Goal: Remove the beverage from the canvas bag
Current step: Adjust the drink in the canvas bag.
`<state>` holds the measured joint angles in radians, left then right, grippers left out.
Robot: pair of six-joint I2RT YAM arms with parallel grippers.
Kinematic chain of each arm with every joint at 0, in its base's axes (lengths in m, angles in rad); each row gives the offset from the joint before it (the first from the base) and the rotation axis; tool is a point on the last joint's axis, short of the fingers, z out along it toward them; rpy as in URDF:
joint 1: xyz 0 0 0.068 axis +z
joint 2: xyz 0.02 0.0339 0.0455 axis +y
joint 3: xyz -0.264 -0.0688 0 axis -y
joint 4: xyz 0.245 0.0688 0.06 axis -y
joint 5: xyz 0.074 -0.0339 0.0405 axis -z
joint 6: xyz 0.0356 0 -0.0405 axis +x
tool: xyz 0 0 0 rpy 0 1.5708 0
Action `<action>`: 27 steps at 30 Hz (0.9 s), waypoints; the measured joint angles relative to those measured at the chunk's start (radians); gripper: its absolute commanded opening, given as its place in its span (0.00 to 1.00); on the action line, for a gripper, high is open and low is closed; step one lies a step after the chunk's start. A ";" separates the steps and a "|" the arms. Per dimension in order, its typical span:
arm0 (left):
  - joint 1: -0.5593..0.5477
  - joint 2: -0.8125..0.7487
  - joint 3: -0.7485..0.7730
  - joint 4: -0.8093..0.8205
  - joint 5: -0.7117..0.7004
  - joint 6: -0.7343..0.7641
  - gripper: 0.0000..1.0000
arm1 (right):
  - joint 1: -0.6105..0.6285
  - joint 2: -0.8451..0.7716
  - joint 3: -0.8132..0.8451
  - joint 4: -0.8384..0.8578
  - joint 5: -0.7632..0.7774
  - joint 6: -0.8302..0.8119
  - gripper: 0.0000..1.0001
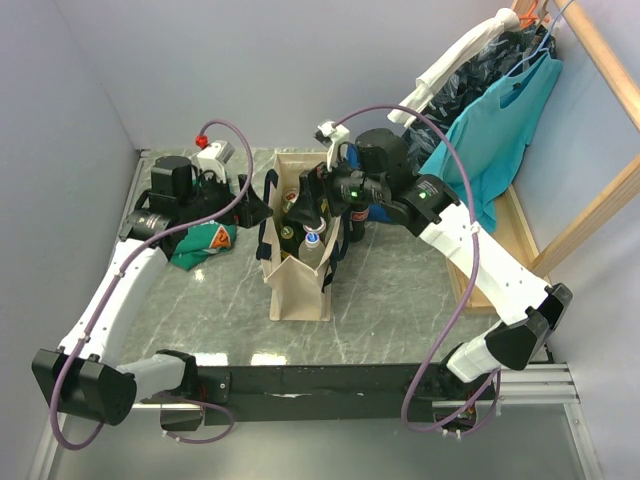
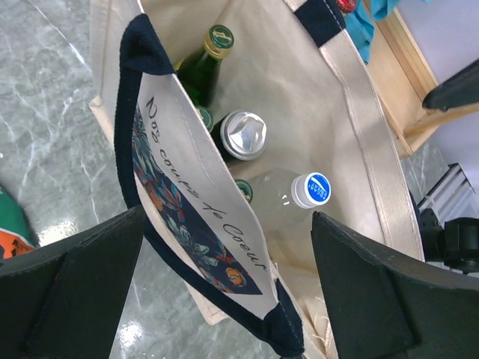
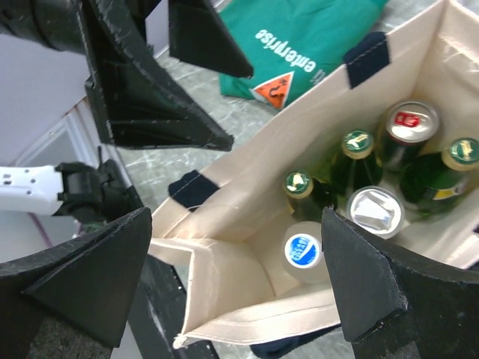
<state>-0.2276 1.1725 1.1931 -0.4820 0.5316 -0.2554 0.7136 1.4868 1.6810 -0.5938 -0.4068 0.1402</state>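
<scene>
The step in hand looks like the reach: the left gripper (image 2: 228, 219) at its rim and the right gripper (image 3: 238, 217) above its mouth, both wide and empty, frame the canvas bag (image 1: 298, 290) standing mid-worktop (image 1: 400, 295), so next one must lower onto a drink, perhaps the blue-capped bottle (image 3: 301, 250), and close.

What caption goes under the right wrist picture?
Right gripper, jaws open, above the canvas bag holding green bottles, two cans and a blue-capped bottle.

Can make out some bottle bodies down in the canvas bag (image 3: 239, 202), not only caps. Spotted one green bottle (image 2: 243, 190) half tucked behind the printed wall. Lost most of the green T-shirt (image 2: 9, 221) past the edge at 9 o'clock, left wrist view. Can't read the red can (image 3: 410, 121), lettering too blurry.
</scene>
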 measured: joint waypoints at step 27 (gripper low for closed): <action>0.000 0.108 0.000 -0.058 -0.060 0.002 0.96 | 0.161 0.000 -0.103 -0.167 0.149 -0.026 0.82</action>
<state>-0.2276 1.2800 1.1931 -0.5396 0.4717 -0.2531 0.8742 1.4864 1.5784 -0.7612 -0.2581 0.1146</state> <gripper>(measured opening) 0.966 0.831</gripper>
